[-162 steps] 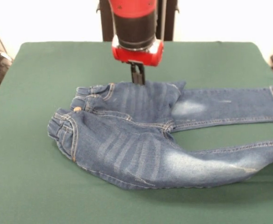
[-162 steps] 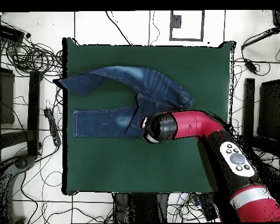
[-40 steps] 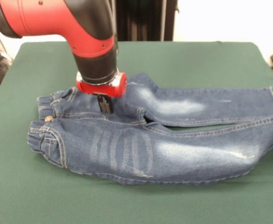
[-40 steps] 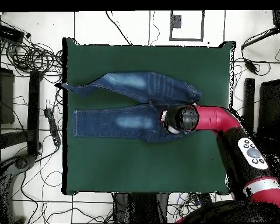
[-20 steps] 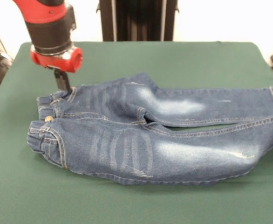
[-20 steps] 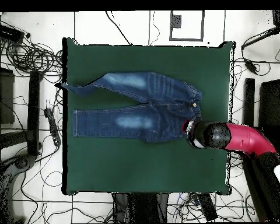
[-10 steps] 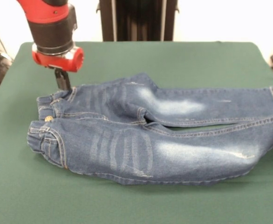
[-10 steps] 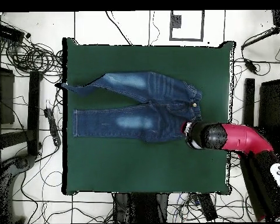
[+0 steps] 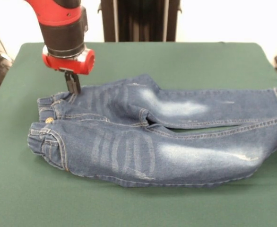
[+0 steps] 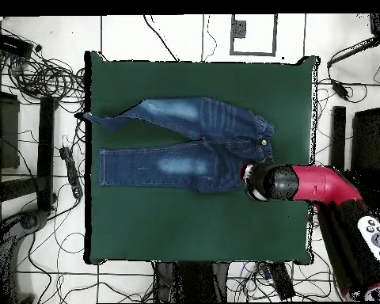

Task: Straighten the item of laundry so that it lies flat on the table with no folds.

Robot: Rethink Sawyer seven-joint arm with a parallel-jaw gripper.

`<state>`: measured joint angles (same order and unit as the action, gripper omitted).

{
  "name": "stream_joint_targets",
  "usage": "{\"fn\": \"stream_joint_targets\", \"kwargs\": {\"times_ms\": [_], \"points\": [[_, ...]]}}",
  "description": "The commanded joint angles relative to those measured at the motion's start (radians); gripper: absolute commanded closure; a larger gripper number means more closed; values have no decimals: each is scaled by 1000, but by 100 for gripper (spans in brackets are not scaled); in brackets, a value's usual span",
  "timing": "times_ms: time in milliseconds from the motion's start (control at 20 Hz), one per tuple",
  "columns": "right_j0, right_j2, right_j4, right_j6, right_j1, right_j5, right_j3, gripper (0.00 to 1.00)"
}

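The gripper hangs below the red collar of the arm, its dark tip at the far edge of the waistband of the jeans, and from here it reads as one narrow black stub, so I cannot tell whether it is parted or pressed together, nor whether it has hold of the cloth. From above, the wrist sits at the waist end of the jeans, with the arm running off toward the table's right edge and down to the base. There is plenty of bare green table around the garment: a broad strip on the camera's side, another behind it toward the pedestal, and open felt past the waistband on the left. The leg cuffs reach close to the table's right edge in the front view; overhead, one cuff lies right at the left edge of the table. Off the table the floor is pale, strewn with cables. The jeans lie lengthwise, waist left and legs right in the front view, the two legs side by side with a slim gap between them. The waistband is bunched and rumpled at the near side, with a brass button showing, and faded whitish patches run along both thighs.
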<state>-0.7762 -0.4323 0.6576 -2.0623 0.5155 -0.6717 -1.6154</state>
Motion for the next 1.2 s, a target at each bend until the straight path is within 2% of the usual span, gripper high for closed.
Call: {"fn": "stream_joint_targets", "kwargs": {"times_ms": [50,450,850,1200], "points": [[87,-3,6,11,-64,16,-91,100],[75,1,36,16,-144,103,-63,100],[37,-29,48,96,-230,137,-13,100],[29,-26,57,126,-216,115,-13,100]]}}
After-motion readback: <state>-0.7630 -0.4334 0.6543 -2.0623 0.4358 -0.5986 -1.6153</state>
